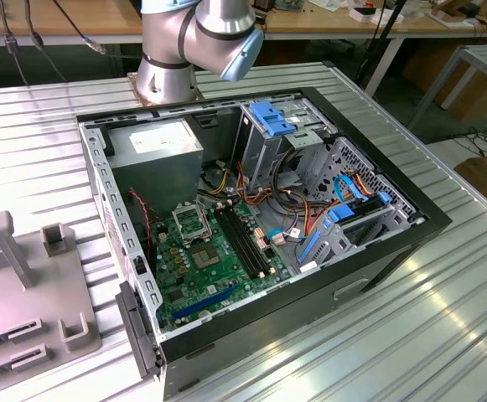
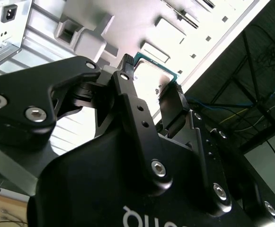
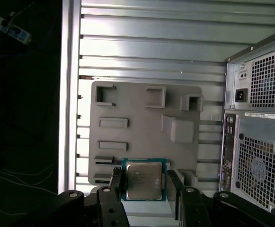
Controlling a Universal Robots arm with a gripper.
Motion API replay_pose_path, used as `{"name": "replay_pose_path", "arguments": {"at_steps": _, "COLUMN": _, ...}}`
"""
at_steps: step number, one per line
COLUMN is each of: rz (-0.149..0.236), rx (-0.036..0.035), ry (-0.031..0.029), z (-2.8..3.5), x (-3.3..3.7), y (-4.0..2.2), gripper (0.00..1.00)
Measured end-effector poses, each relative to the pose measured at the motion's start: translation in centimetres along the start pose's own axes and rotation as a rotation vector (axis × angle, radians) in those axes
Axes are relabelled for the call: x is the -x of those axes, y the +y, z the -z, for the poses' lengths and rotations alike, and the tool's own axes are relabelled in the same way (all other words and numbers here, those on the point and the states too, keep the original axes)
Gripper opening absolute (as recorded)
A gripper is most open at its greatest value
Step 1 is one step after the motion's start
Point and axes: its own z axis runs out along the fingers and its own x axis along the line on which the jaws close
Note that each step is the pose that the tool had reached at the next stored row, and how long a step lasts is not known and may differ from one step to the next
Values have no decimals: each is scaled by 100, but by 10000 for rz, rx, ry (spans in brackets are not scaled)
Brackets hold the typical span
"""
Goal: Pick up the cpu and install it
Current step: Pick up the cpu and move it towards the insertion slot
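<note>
Fingers (image 3: 117, 183) pinching cpu (image 3: 143, 180), held above grey fixture tray (image 3: 142, 101)

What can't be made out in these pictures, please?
- Exterior view: arm cut off by the top edge; socket too small to tell whether it is open.
- Both wrist views: cpu underside faces away.
- First wrist view: end effector, shut on the cpu, hides part of the tray.

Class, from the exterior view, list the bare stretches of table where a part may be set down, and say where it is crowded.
Bare ribbed table lies at the exterior view's right of the computer case, and again between the grey fixture and the robot base. Crowded: inside the case, around the cables by the drive cage.
</note>
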Motion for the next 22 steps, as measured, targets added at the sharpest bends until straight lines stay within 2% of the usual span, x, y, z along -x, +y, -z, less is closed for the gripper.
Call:
{"name": "replay_pose_path", "arguments": {"at_steps": 2, "rz": -8, "rx": 1, "ry": 16, "z": 1, "x": 63, "y": -3, "gripper": 47}}
{"name": "replay_pose_path", "arguments": {"at_steps": 5, "rz": -26, "rx": 3, "ry": 33, "z": 1, "x": 121, "y": -8, "gripper": 47}}
{"name": "replay_pose_path", "arguments": {"at_steps": 22, "rz": -99, "rx": 6, "ry": 103, "z": 4, "x": 343, "y": -23, "gripper": 47}}
